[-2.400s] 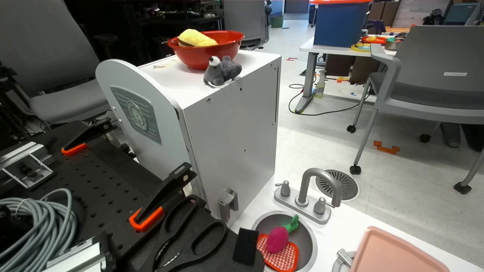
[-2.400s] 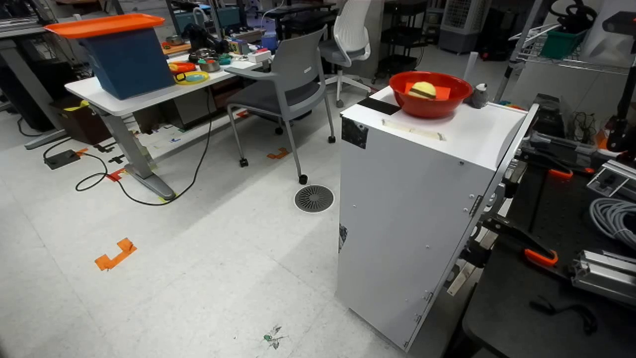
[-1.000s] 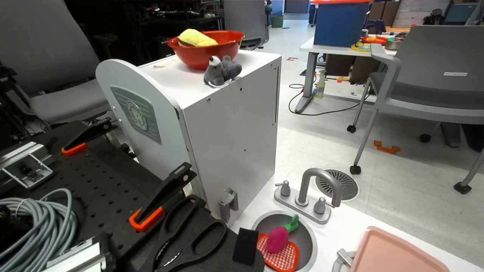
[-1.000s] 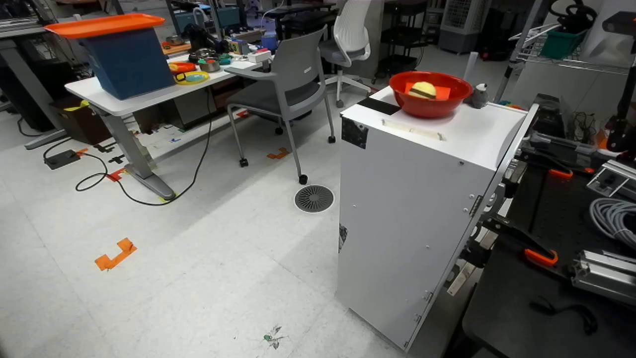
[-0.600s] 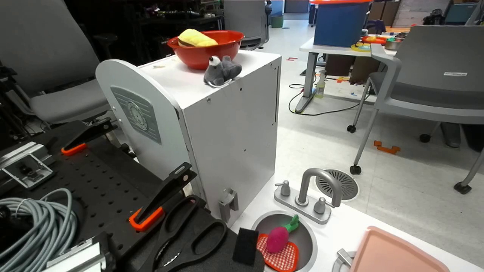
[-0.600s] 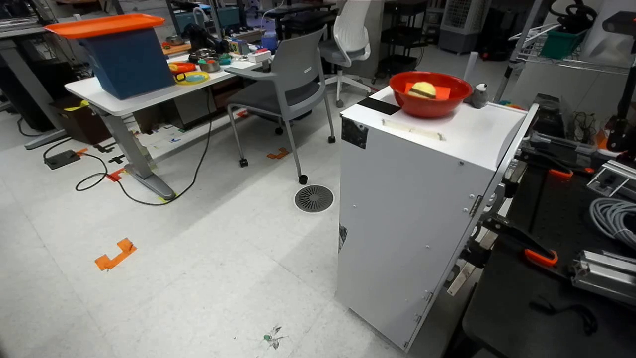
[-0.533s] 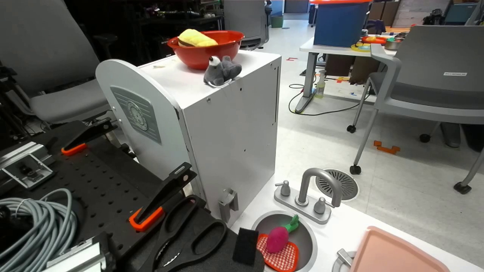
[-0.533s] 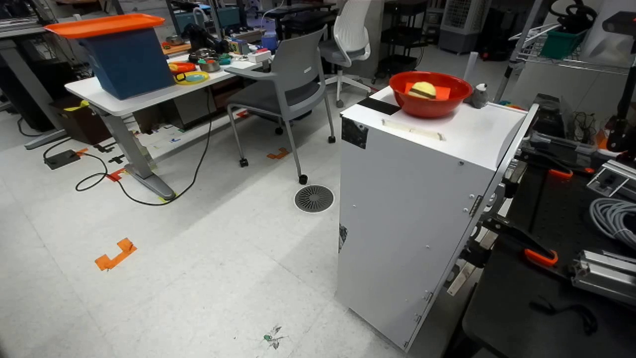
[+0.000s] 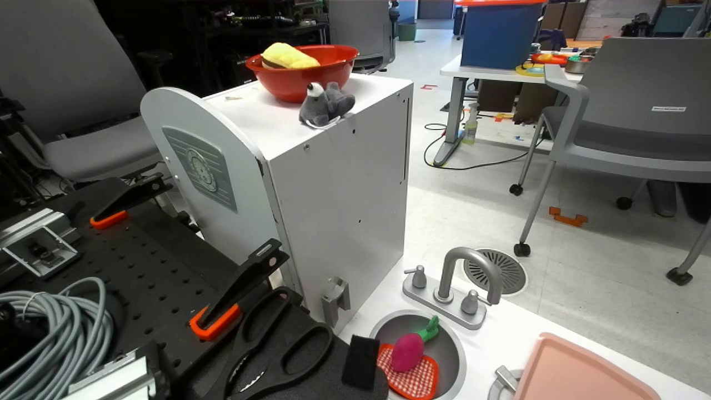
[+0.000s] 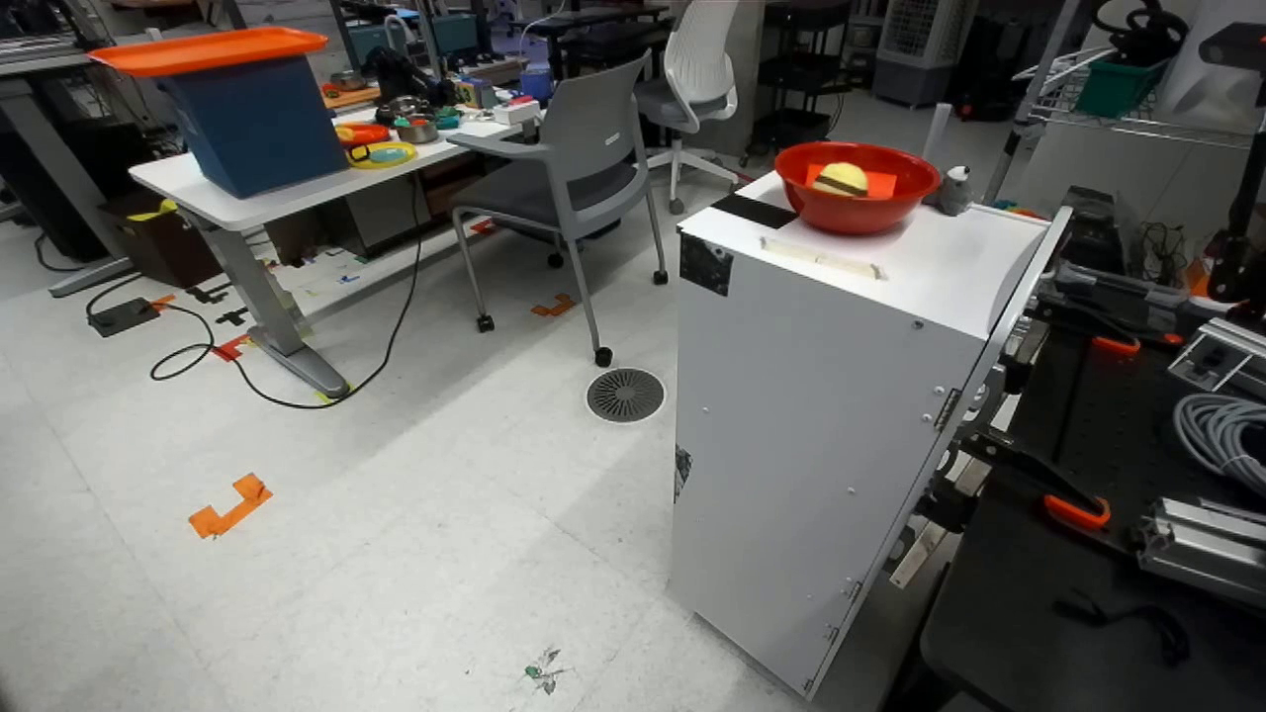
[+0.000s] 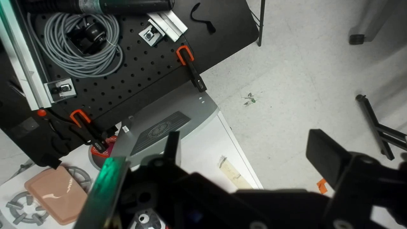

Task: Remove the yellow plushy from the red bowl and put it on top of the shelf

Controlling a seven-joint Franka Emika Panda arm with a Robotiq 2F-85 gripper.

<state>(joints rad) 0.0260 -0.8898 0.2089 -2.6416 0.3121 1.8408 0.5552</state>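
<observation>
Currently, in an exterior view, the small, soft yellow plushy [image 9: 289, 56] is lying toward nine o'clock inside the wide red plastic bowl [image 9: 303, 83], which is resting on the tall, boxy white shelf [image 9: 344, 183]. In the wrist view, the black two-fingered gripper [image 11: 244, 141] is standing spread wide, its tips at nine and three o'clock.

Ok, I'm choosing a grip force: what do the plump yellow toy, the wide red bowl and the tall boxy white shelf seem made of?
Yellow toy: probably stuffed plush fabric, matte, from its soft, padded outline.
Red bowl: likely smooth plastic, given its glossy walls and thin rim.
White shelf: smooth painted board or coated metal; its flat, screwed sides leave that open.
</observation>
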